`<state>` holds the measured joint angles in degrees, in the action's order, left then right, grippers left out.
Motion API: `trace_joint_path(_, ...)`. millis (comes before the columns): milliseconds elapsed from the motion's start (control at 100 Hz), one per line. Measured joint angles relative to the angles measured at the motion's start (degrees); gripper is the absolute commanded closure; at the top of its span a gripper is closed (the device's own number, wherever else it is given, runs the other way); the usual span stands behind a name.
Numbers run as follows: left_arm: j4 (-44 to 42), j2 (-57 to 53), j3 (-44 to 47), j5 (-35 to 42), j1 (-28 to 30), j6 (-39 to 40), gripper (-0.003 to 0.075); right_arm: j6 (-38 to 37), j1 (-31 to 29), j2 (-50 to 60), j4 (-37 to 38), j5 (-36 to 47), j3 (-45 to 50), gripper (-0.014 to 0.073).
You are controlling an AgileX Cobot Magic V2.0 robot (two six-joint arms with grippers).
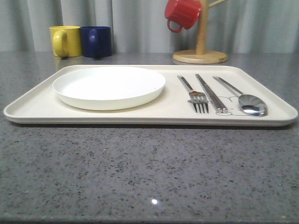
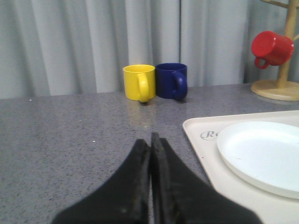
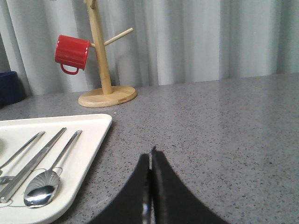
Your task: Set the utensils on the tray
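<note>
A speckled grey stone tabletop [image 1: 140, 177] runs back to pale grey pleated curtains [image 1: 135, 23]. Centre frame in the front view, a large flat cream rectangular tray [image 1: 32, 109] with rounded corners and a low rim lies flat, its long edge facing the camera. On its right portion lie three utensils side by side, apart from one another, handles pointing away: a slim silver metal fork [image 1: 194, 95], a pair of flat metal chopsticks [image 1: 211, 93], and a long-handled silver spoon [image 1: 243, 98] nearest the tray's right rim. A round white plate [image 1: 109, 87] occupies the tray's left portion. Bare tabletop spans the whole lower frame before the tray. At upper left stand a yellow mug [image 1: 65, 41] and a dark blue mug [image 1: 96, 41], touching; at upper right, a red mug [image 1: 183, 14] hangs on a wooden mug tree [image 1: 201, 46]. The left gripper [image 2: 150, 144] is clenched and empty above bare table beside the tray's corner; the right gripper [image 3: 150, 161] is likewise clenched and empty, over open table.
</note>
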<state>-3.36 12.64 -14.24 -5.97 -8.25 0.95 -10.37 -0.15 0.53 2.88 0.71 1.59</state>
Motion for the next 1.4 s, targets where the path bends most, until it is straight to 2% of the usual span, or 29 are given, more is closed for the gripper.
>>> trace_joint_path(260,-0.32,-11.91,8.77,0.31,5.11,0.69,0.0738,0.0,0.0,0.0,0.0,0.0,0.0,0.0662)
trace_joint_path(450,-0.63,-12.88,14.02,0.75,5.1,1.73,0.0738,0.0,0.0,0.0,0.0,0.11,0.0,0.0662)
trace_joint_path(850,-2.25,-12.88,14.03,6.78,5.1,2.67,0.0738,0.0,0.0,0.06,0.0,0.11,0.0,0.0662)
trace_joint_path(1400,-2.31,-12.88,14.03,7.02,5.1,2.8,0.0738,0.0,0.0,0.06,0.0,0.11,0.0,0.0662)
